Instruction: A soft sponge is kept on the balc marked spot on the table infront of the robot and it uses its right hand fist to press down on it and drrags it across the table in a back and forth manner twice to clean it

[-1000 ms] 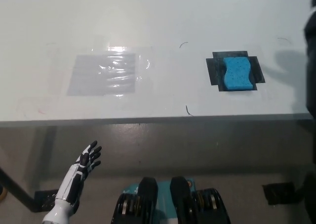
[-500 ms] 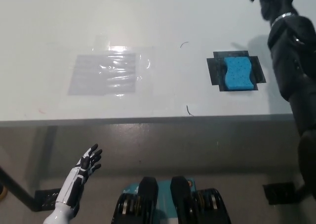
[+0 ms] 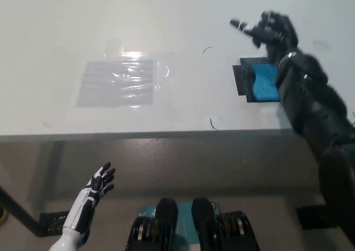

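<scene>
At the lower left of the frame the white left hand [image 3: 95, 186] rests below the near edge of the worktop [image 3: 166, 29], over the floor, with its fingers spread apart and holding nothing. It touches nothing on the worktop.

Moving right, a clear plastic sheet [image 3: 116, 82] lies flat on the pale worktop at the centre left, with glare along its upper edge. A few small dark pen-like marks sit on the bare surface between the sheet and the right half of the frame.

At the centre right lies the black marked patch [image 3: 239, 78], and on it rests the blue sponge [image 3: 263, 82], lying flat. The right side of both the patch and the sponge is hidden behind the black forearm.

The black right arm [image 3: 310, 112] comes in from the lower right edge and reaches up over the worktop. The right hand [image 3: 269, 30] sits in the upper right of the frame, just beyond the far edge of the sponge. Its fingers are apart and partly curled, one pointing toward picture left, and it grips nothing. The hand hangs clear above the worktop; it is not pressed on the sponge.
</scene>
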`<state>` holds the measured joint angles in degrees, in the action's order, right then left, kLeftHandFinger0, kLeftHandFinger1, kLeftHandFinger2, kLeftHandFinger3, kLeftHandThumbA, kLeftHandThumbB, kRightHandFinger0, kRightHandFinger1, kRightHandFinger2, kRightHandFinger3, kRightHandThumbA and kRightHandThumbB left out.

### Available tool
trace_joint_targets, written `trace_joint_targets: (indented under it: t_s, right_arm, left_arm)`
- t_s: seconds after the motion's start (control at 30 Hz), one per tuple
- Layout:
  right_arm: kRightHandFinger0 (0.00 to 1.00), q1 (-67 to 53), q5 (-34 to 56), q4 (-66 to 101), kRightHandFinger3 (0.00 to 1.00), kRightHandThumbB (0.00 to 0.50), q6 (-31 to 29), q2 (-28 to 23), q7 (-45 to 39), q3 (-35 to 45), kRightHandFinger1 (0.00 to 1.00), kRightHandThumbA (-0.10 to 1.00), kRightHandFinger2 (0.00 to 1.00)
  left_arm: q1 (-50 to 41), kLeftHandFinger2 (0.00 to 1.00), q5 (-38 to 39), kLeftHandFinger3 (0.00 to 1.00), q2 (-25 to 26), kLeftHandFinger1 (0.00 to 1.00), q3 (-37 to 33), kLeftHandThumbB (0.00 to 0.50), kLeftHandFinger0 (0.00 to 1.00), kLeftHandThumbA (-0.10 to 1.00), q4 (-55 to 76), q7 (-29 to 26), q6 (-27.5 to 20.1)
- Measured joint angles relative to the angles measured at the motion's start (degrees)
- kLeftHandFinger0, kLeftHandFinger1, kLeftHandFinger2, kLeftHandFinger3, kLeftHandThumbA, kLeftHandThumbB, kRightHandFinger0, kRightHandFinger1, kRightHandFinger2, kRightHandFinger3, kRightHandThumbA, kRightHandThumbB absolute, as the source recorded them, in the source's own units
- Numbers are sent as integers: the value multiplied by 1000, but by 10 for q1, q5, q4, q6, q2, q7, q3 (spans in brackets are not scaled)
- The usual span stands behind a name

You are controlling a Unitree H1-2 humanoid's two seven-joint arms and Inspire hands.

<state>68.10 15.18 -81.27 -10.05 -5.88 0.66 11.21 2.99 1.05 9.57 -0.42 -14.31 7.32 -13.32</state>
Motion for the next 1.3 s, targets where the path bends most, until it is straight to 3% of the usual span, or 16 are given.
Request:
trace_joint_targets:
  t_s: [0.13, 0.4, 0.43, 0.47, 0.57, 0.97, 1.1, 1.3]
  right_arm:
    - [0, -37, 0, -7, 0, 156, 0, 15, 2, 0, 0, 1000, 0]
    - [0, -58, -1, -7, 0, 171, -12, 22, 4, -1, 0, 1000, 0]
    - [0, -60, -2, -7, 0, 126, -14, 22, 5, -1, 0, 1000, 0]
    - [0, -61, -2, -7, 0, 170, -15, 22, 5, -1, 0, 1000, 0]
    - [0, -64, -3, -6, 0, 154, -18, 22, 5, -1, 0, 1000, 0]
    - [0, -70, -2, -4, 0, 182, -26, 24, 3, 4, 0, 1000, 0]
    - [0, -68, 1, -1, 0, 159, -26, 40, -4, 13, 0, 1000, 0]
    - [0, -66, 3, 7, 0, 178, -27, 96, -21, 18, 0, 1000, 0]
  left_arm:
    - [-1, 1000, 0, 1000, 0, 1000, 0, 487, 1000, 1000, 0, 2, 0]
    - [-1, 1000, 0, 1000, 0, 1000, 0, 499, 1000, 1000, -1, 6, -4]
    - [-1, 1000, 1, 1000, 0, 1000, 0, 494, 1000, 1000, -1, 6, -4]
    - [-1, 1000, 1, 1000, 0, 1000, 1, 495, 1000, 1000, -1, 6, -4]
    - [-1, 1000, 1, 1000, 0, 1000, 1, 497, 1000, 1000, -1, 6, -4]
    - [-3, 1000, 1, 1000, 0, 1000, 3, 495, 1000, 1000, -1, 6, -4]
    - [-6, 1000, 1, 1000, 0, 1000, 5, 499, 1000, 1000, -1, 6, -4]
    - [-10, 1000, 1, 1000, -1, 1000, 5, 500, 1000, 1000, 1, 6, -4]
